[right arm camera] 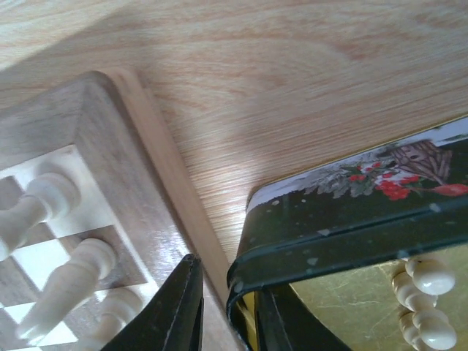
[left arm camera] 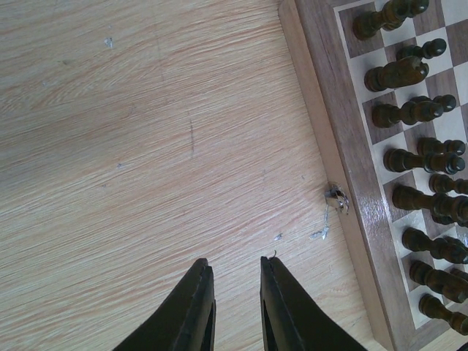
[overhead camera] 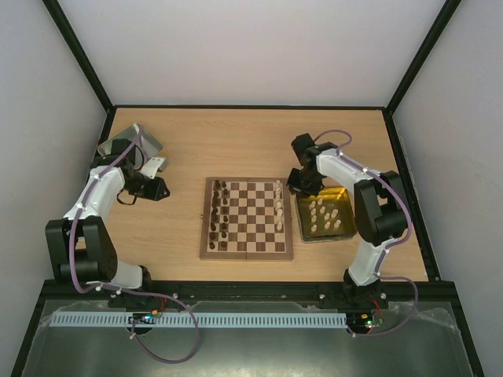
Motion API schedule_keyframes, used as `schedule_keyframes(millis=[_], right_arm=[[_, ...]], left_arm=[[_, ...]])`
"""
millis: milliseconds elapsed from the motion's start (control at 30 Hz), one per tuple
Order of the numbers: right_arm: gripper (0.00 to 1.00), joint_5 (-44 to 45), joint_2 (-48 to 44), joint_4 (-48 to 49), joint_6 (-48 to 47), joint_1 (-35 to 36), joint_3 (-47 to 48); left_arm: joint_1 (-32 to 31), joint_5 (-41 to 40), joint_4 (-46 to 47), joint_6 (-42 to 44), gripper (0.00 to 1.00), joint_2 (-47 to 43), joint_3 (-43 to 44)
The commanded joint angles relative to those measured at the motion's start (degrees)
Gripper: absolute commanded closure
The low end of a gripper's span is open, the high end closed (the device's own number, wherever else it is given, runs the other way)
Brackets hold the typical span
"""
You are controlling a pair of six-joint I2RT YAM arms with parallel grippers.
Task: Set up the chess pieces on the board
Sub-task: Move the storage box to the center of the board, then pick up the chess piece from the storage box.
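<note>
The right gripper (right arm camera: 228, 292) sat at the bottom centre of its wrist view, jaws narrowly parted and holding nothing; its fingers (right arm camera: 183, 314) straddled a corner of the tin tray (right arm camera: 329, 219), one outside the dark rim and one inside, though whether either touched the metal I could not tell; at the lower right, loose cream pieces (right arm camera: 424, 285) rested on the tray's gold floor; at the left, standing cream pieces (right arm camera: 73, 274) occupied the nearest squares of the board (right arm camera: 95, 124).

In the overhead view the board lay mid-frame with the tray just beside its right edge; dark pieces (overhead camera: 220, 210) filled two files along its left side; the left gripper (overhead camera: 149, 188) hung at middle left over the bare table (overhead camera: 236, 141), slightly open and empty.

The cream men looked light, hard and smooth, likely to roll or tip; a gentle pinch across the narrow stem below the head seemed the safest hold.
</note>
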Motion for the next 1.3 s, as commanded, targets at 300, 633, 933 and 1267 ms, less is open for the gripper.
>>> schedule_keyframes(millis=[300, 633, 933, 1267], right_arm=[[0.76, 11.5, -3.4, -7.4, 1.4, 0.9, 7.3], [0.65, 18.6, -13.4, -16.1, -1.1, 1.0, 9.1], [0.37, 20.0, -27.0, -16.4, -2.3, 0.9, -1.6], [0.44, 20.1, -33.0, -9.6, -2.1, 0.3, -12.6]], left_arm=[[0.6, 1.2, -1.1, 0.6, 0.80, -1.8, 0.5], [0.6, 1.0, -6.2, 1.9, 0.61, -4.8, 5.9], [0.5, -4.0, -11.7, 1.1, 0.33, -5.1, 10.4], [-0.9, -4.3, -12.7, -0.1, 0.24, -6.2, 12.3]])
